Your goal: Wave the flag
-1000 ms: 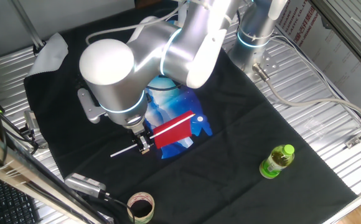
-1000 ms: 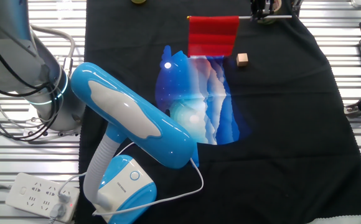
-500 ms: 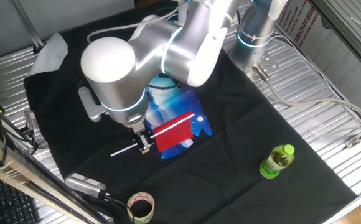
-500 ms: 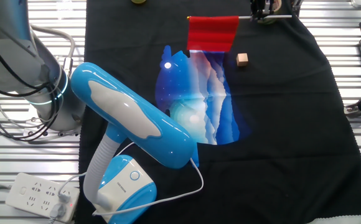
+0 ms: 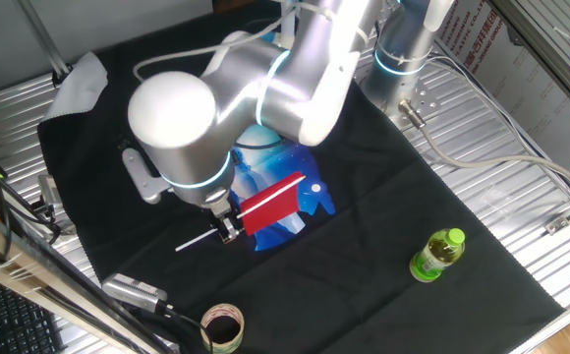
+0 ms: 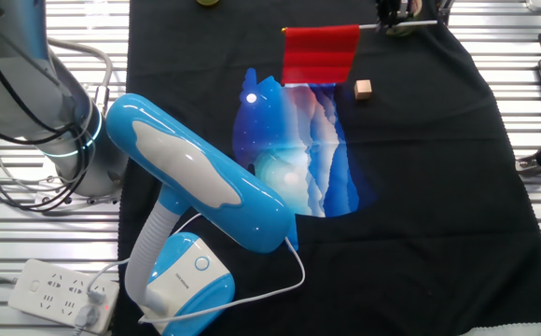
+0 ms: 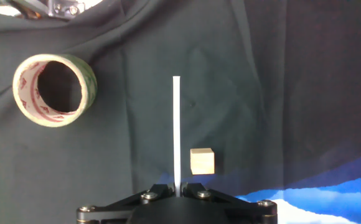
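Note:
The flag is a plain red cloth (image 5: 271, 203) on a thin white stick (image 5: 197, 239). It also shows in the other fixed view (image 6: 320, 54). My gripper (image 5: 228, 229) is shut on the stick and holds the flag above the black cloth, with the red cloth hanging over the blue-and-white patterned cloth (image 5: 283, 187). In the hand view the white stick (image 7: 176, 130) runs straight up from between my shut jaws (image 7: 177, 194); the red cloth is out of that view.
A tape roll (image 5: 223, 327) lies at the front edge, also in the hand view (image 7: 55, 89). A small wooden cube (image 7: 201, 161) sits under my hand. A green bottle (image 5: 436, 254) lies at the right. A blue lamp (image 6: 196, 187) and a power strip (image 6: 61, 289) stand nearby.
My arm has shifted slightly and the flag has tilted a little, its red cloth swinging slightly. The grip has not changed.

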Controlling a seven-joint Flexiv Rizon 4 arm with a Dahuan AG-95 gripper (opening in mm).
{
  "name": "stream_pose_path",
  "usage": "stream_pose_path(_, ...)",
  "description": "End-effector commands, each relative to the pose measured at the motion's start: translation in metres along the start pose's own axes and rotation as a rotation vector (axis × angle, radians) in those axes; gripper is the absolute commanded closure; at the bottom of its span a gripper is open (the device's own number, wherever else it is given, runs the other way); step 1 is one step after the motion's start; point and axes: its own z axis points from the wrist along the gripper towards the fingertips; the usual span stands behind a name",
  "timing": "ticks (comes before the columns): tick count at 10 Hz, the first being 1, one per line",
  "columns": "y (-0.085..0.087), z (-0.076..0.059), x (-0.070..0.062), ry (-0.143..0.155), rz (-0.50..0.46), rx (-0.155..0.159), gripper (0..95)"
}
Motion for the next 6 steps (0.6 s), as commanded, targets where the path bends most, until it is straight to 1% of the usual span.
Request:
stream_pose_path(1, -0.0009, 0.0006, 0.0005, -0.028, -0.008, 0.038, 95.0)
stream_pose_path(2, -0.0009, 0.0006, 0.0005, -0.054, -0.026, 0.060, 95.0)
stream_pose_path(4, -0.0009, 0.0006, 0.0005, -0.079, -0.047, 0.060, 95.0)
stream_pose_path(6, -0.0009, 0.0006, 0.0005, -0.083, -0.047, 0.020, 95.0)
